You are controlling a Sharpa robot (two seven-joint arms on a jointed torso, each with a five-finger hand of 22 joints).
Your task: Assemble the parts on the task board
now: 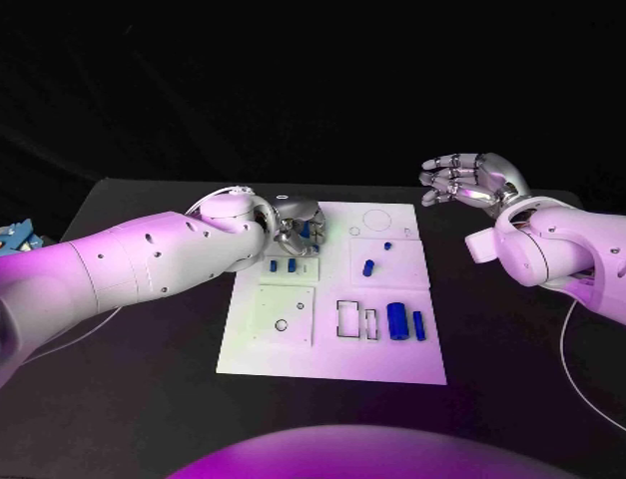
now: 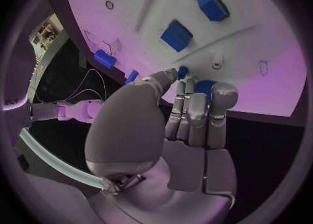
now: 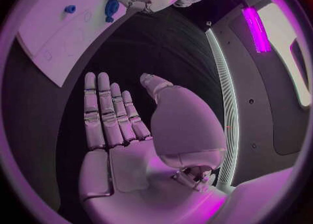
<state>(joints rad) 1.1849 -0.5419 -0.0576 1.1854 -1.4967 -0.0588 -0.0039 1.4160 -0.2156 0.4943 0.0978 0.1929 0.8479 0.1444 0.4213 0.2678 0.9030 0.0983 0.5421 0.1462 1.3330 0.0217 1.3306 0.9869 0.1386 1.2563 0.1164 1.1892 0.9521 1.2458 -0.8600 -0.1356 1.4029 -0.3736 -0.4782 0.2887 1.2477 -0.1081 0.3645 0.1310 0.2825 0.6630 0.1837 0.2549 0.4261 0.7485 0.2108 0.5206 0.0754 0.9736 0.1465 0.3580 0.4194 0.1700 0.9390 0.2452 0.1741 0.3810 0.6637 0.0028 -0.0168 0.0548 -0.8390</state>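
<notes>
no legible text, label, brand, number or sign on anything in view

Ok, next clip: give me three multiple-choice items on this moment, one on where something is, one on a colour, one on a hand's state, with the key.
1. Where is the left hand?
A. over the far left part of the task board
B. off the table
C. at the board's near edge

2. What colour are the parts lying on the board?
A. red
B. blue
C. yellow

3. How is the right hand?
A. gripping a part
B. pressing on the board
C. open, holding nothing, off the board

Key:
1 A, the head view shows it over the board's far left corner.
2 B, every loose piece on the white plate is blue.
3 C, the right wrist view shows its fingers straight and apart with a bare palm.
</notes>
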